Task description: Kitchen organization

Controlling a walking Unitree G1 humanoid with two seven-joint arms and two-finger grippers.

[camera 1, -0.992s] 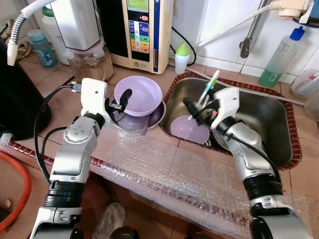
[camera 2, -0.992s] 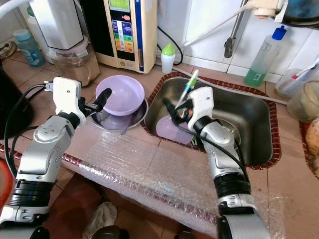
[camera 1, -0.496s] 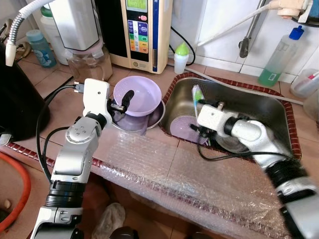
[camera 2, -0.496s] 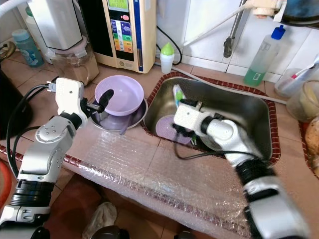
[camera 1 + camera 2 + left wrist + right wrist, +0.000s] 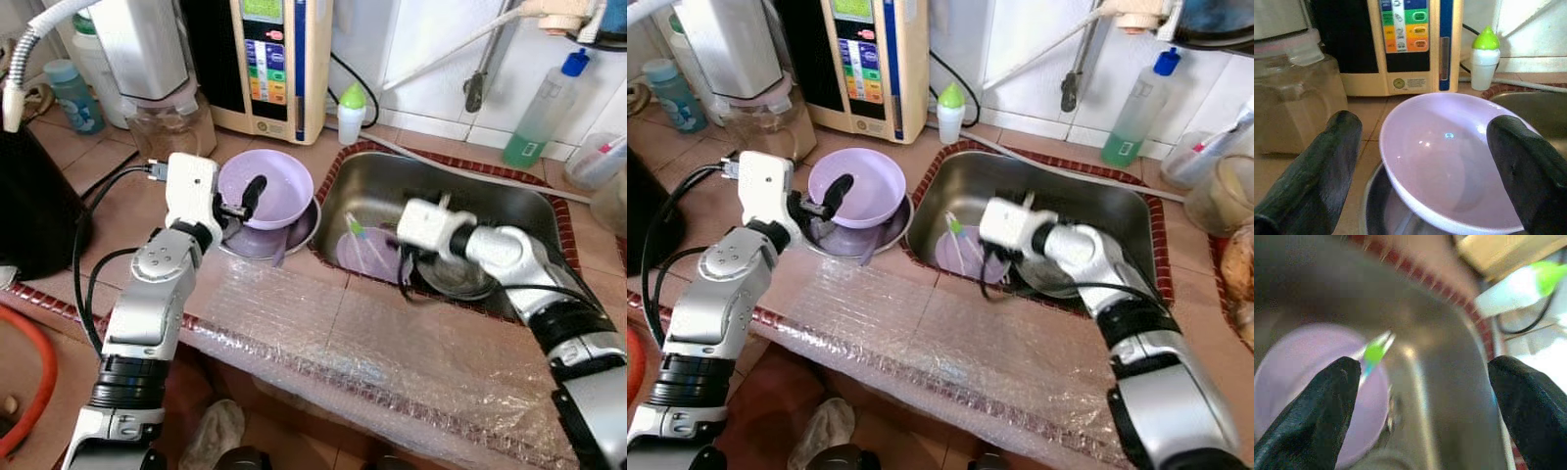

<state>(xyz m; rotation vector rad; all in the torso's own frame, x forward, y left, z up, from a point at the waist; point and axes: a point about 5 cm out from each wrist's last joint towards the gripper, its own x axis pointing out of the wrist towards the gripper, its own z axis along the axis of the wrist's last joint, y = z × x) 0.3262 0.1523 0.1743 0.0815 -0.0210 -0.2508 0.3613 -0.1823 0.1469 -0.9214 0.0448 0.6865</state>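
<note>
Right gripper (image 5: 1420, 396): fingers spread wide, empty, low inside sink (image 5: 509, 211), pointing left. Pair of thin white sticks, green near the ends, just beyond fingertips, lying over purple plate (image 5: 364, 257) at sink's left end. Metal pot (image 5: 453, 279) under right forearm.

Left gripper (image 5: 1425, 161): fingers wide apart, straddling purple bowl (image 5: 265, 188) on counter left of sink; contact with bowl: cannot tell. Bowl sits in metal bowl (image 5: 257, 243).

Far: water machine (image 5: 279, 59), clear jar (image 5: 174, 122), green-capped bottle (image 5: 351, 113). Near: bubble wrap (image 5: 323, 323) along counter edge.
</note>
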